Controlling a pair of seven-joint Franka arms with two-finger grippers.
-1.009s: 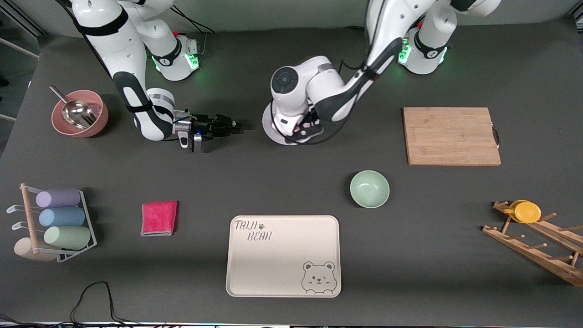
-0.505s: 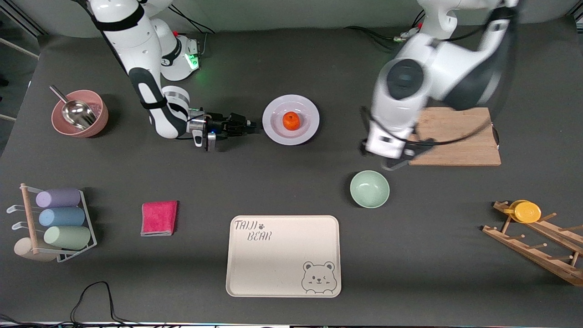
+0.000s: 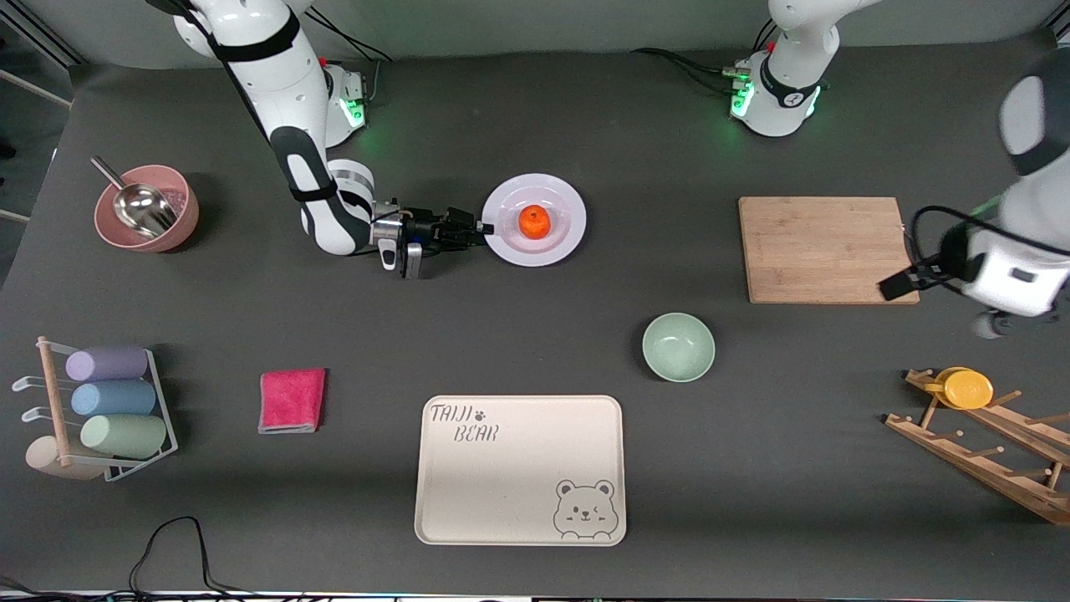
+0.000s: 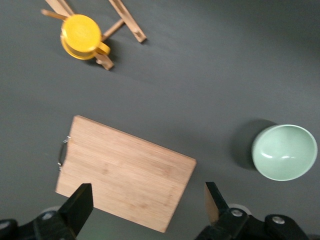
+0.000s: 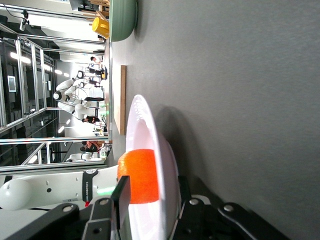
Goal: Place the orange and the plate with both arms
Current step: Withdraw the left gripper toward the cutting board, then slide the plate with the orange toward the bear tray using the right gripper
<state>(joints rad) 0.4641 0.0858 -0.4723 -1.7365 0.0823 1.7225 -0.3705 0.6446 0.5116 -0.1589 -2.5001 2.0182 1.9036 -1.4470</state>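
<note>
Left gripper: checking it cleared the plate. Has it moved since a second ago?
Yes. The left gripper left the plate, now over the board's corner.

The left arm (image 3: 1024, 209) is smeared by motion blur at its end of the desk (image 3: 535, 334) and runs off the front view's edge; its end effector (image 3: 899, 284) shows there only as a dark blurred tip over the corner of the cutting board (image 3: 827, 249). In the left wrist view the two fingers (image 4: 80, 202) are cut by the picture's edge, and one hides a bit of the cutting board. In the right wrist view the plate (image 5: 150, 165) shows edge-on, its rim hiding part of the orange (image 5: 140, 176). The wooden drying rack (image 3: 986, 443) and the pink bowl (image 3: 146, 209) are cut or partly covered: the rack by the picture's edge, the bowl's inside by the metal scoop (image 3: 134, 201)
</note>
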